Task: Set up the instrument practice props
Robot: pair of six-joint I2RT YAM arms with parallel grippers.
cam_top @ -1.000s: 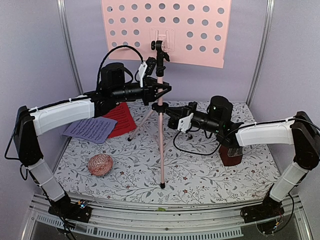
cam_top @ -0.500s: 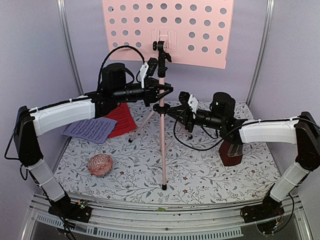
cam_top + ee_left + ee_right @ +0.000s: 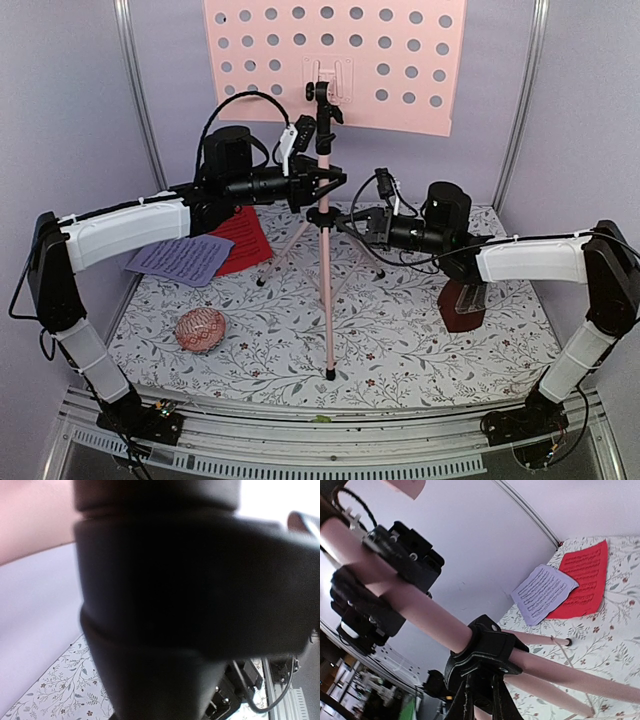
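The pink music stand (image 3: 324, 290) stands upright on its three legs in the middle of the flowered table (image 3: 420, 350), and its desk (image 3: 400, 60) with the round holes is high at the back. The left gripper (image 3: 328, 183) reaches in from the left and grasps the pink pole (image 3: 415, 607) above the black collar (image 3: 485, 647), with one finger on each side of it. The left wrist view is mostly filled by a dark, blurred part. The right gripper (image 3: 482, 692) comes from the right, and its two narrow fingers meet the knob on the right side of the collar, where the legs spread out. I cannot tell if they press on it or only touch it. The red page (image 3: 243, 238) and the lavender page (image 3: 182, 258) lie flat and overlapping at the back left, apart from both grippers. The dark red metronome (image 3: 462, 305) stands on the right, under the right arm.
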